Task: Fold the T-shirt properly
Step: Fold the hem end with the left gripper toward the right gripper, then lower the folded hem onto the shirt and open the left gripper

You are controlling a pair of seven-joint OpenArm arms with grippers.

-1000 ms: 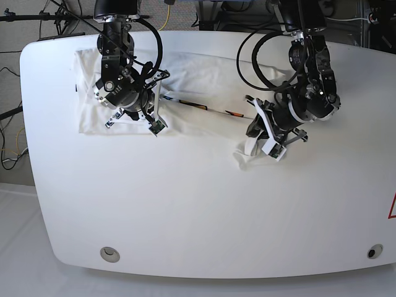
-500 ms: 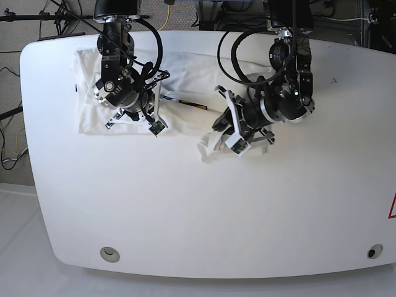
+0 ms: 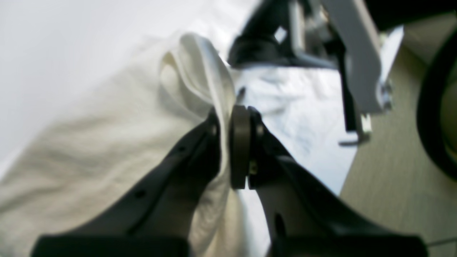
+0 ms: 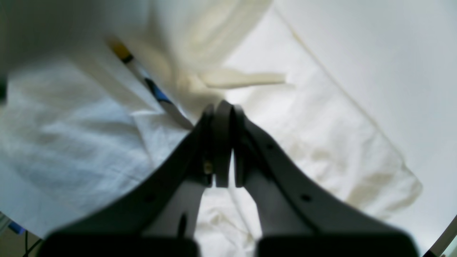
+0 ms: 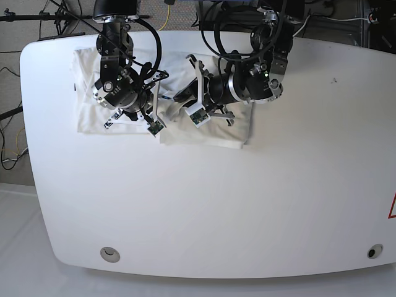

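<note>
The white T-shirt [image 5: 210, 133] lies at the table's far left, its right part doubled over toward the middle. My left gripper [image 5: 180, 97] hangs over the shirt's centre and is shut on a raised fold of white cloth [image 3: 200, 71], which shows between its pads [image 3: 240, 142]. My right gripper [image 5: 137, 105] stands on the shirt's left half, shut, with its tips [image 4: 221, 110] against the fabric [image 4: 321, 135]. A strip of yellow and blue print [image 4: 153, 91] runs up to those tips. Whether they pinch cloth does not show. The two grippers are close together.
The white table [image 5: 247, 204] stretches wide in front and to the right of the shirt. Two round inserts [image 5: 110, 253] sit near its front edge. Cables hang behind the far edge. The right arm's grey bracket [image 3: 350, 64] is close beside my left gripper.
My left gripper has swept leftward across the table with the shirt's right side, laying it over the middle. The right gripper has stayed in place on the left half.
</note>
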